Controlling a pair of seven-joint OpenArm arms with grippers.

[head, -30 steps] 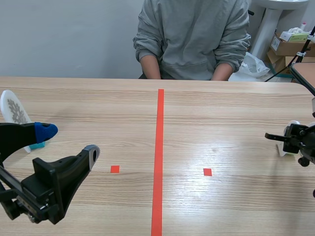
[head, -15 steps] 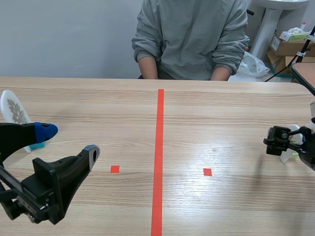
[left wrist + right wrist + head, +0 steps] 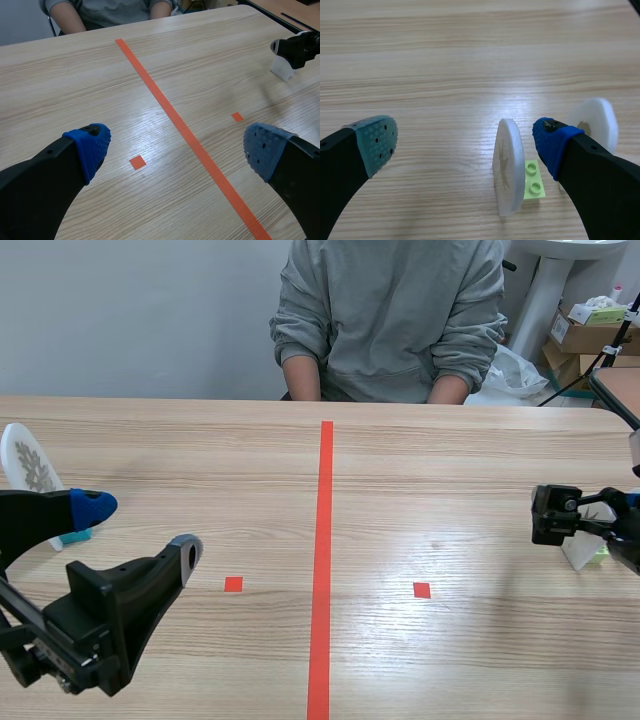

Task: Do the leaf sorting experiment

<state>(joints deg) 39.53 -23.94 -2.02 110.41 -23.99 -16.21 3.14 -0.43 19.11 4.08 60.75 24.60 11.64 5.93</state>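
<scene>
Pale wood desk [image 3: 445,50] carries the white leaf disc [image 3: 507,167], upright on its lime brick [image 3: 534,181], between your right pincer's [image 3: 464,141] wide-open, empty fingers. Close off-centre and the blue pad [image 3: 551,142], just beside it, could topple it. Left pincer [image 3: 176,147]: open, empty.

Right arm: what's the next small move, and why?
Probably draw the right gripper back, away from the upright white disc it has just let go. Its fingers are open, and the disc, standing on a green brick, sits close to the blue-tipped one, with a wide gap on the other side.
</scene>
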